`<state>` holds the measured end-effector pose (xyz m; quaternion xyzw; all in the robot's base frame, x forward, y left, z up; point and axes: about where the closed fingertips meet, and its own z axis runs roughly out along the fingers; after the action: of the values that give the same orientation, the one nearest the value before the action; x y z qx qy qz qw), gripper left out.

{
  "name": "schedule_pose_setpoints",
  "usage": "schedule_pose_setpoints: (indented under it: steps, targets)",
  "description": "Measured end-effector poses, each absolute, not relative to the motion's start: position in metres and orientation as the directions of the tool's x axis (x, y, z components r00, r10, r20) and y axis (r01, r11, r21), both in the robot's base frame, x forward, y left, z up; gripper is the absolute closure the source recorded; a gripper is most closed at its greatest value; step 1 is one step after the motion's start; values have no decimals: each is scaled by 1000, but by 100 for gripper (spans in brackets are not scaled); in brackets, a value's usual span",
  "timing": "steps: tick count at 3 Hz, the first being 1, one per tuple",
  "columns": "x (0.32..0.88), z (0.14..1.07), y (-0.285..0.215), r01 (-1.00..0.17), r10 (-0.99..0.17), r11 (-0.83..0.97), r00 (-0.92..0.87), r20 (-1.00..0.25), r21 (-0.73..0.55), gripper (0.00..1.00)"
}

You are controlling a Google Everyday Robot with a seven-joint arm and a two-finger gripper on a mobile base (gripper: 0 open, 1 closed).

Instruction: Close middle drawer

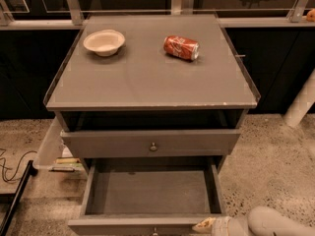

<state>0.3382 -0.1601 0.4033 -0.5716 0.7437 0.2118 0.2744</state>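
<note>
The grey cabinet (pixel 147 77) fills the view. Its uppermost drawer (pixel 123 144), with a small round knob (pixel 153 146), stands slightly out. Below it the middle drawer (pixel 147 191) is pulled far out, a shallow grey box with nothing in it. Its front (pixel 128 226) lies at the bottom edge of the view. My gripper (pixel 205 225) is at the bottom right, at the right end of that drawer front, with the pale arm (pixel 275 222) behind it. The lowest drawer is out of view.
A beige bowl (pixel 104 42) and a red soda can (pixel 181 47) lying on its side are on the cabinet top. A clear bin (pixel 49 149) and a black cable (pixel 12 168) are on the speckled floor at the left. A white post (pixel 301 104) stands at the right.
</note>
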Motion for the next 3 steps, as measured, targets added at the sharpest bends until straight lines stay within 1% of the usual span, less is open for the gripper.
schedule_pose_setpoints:
  steps: [1, 2, 3]
  targets:
    - [344, 402, -160, -968, -728, 253, -190, -659, 0, 0]
    - [342, 402, -160, -968, -728, 253, -190, -659, 0, 0]
    - [384, 403, -160, -969, -733, 241, -147, -664, -50, 19]
